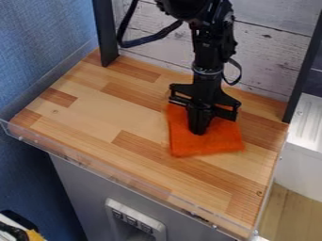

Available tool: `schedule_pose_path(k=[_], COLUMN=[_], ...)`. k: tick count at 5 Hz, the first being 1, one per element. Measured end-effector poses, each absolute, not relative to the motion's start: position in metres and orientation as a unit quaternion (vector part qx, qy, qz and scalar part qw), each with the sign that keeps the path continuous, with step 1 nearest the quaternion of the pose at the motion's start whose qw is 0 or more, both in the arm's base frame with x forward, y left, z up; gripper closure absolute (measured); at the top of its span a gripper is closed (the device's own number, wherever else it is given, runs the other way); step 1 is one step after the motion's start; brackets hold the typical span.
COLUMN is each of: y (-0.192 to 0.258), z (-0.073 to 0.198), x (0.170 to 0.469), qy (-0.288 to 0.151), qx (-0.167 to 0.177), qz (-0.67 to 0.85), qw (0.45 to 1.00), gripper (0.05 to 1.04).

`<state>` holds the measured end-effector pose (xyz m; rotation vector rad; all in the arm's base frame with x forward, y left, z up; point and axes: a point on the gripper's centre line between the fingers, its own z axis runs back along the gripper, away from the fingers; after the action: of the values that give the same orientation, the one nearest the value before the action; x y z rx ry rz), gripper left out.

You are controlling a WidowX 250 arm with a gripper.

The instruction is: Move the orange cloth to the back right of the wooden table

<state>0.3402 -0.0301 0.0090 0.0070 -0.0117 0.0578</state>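
Cloth (220, 141), orange, lies flat, right of centre, on the wooden tabletop (94, 115), which carries its weight. My black gripper (198, 132) hangs straight down, putting its 2 pressed-together fingers over the cloth's middle; whether they pinch a fold, I cannot tell.

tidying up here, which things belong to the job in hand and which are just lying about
In the job:
- orange cloth, on the wooden tabletop
- black gripper, down at the cloth

Just about:
- white panel, on the grey front
- yellow and black item, lower left corner
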Motion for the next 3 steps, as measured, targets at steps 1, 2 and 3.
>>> schedule_pose_path(k=[1,2,3], y=[-0.0316,-0.0359,-0.0386], z=[0.0091,0.0099,0.0122], x=[0.3445,0.3491,0.3456], qy=[-0.007,-0.005,0.012], qx=[0.002,-0.002,-0.001], qz=[0.021,0.016,0.008], qw=[1.000,1.000,1.000], gripper=[1.024,0.999,0.844])
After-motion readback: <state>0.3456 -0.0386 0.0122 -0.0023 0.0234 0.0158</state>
